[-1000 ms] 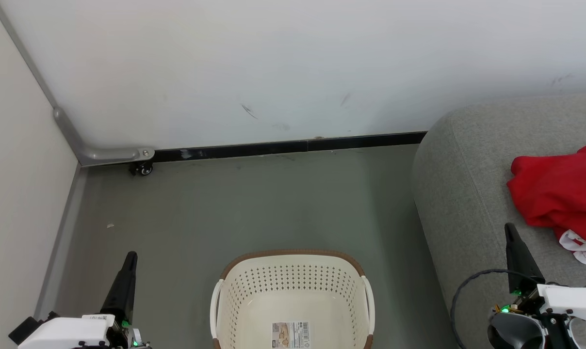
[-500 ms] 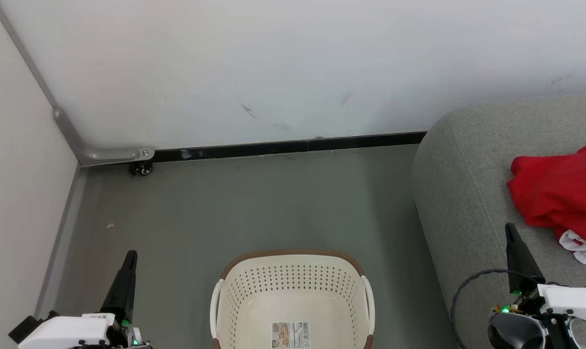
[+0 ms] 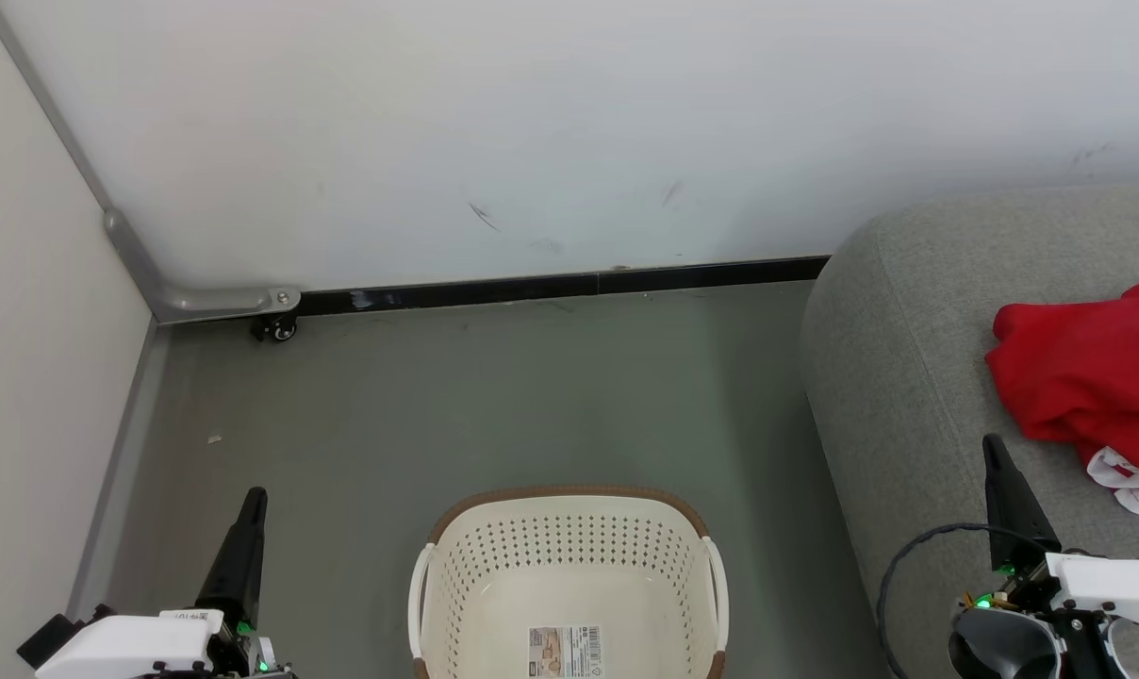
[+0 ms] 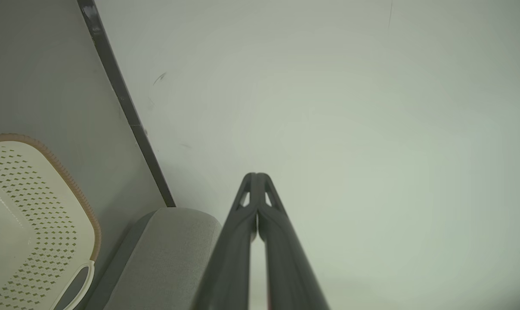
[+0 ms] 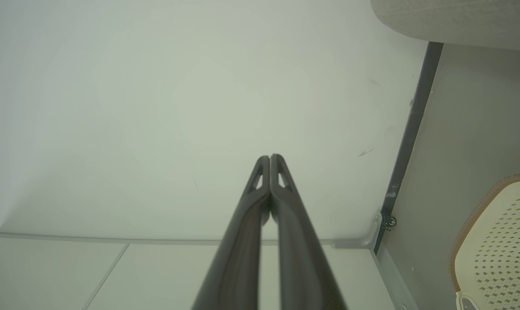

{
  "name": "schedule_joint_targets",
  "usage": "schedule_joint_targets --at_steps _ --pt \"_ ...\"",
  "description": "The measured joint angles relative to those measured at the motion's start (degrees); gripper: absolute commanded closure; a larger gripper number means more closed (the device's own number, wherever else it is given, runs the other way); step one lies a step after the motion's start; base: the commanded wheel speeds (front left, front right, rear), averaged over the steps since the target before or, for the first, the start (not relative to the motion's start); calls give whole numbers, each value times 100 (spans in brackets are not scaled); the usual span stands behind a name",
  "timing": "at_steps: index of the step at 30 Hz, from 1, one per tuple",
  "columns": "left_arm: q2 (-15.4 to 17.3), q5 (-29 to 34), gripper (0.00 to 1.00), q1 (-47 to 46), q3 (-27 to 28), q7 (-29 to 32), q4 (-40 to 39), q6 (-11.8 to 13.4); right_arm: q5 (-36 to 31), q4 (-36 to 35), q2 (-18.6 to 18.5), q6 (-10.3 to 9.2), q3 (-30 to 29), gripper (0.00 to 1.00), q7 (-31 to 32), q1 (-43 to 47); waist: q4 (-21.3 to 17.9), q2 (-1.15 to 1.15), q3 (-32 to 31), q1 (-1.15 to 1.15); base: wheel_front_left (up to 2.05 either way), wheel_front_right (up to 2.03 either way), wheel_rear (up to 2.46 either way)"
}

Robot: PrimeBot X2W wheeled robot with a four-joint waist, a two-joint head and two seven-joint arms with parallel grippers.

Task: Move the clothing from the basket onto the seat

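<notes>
Clothing: red garments (image 3: 1083, 377) are lying on the grey seat (image 3: 909, 396), frame right, nearest the right gripper (image 3: 989, 443).
Basket: laundry basket (image 3: 569, 552) is sitting bottom centre, showing no fabric.
Grippers: left gripper (image 3: 256, 494), lower left, and right are hanging clenched, empty.

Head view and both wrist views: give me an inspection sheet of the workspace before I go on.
Surface: grey floor with the seat at right.
Job's things: red clothing lies on the seat; basket stands on the floor, its visible part holding just a barcode sticker.
Clutter: one pale speck on the floor.
Hands: left hand shut, empty; right hand shut, empty, clear of the clothing.
Cables: dark cable loops beside the right wrist.
Surroundings: white wall, black skirting, a caster in the corner.
</notes>
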Motion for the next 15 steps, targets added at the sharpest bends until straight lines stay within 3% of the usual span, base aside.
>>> schedule_joint_targets --at_steps 15 --pt "0 0 100 -2 1 0 11 0 -5 8 2 0 -8 100 1 -19 0 0 0 0 0 0 0"
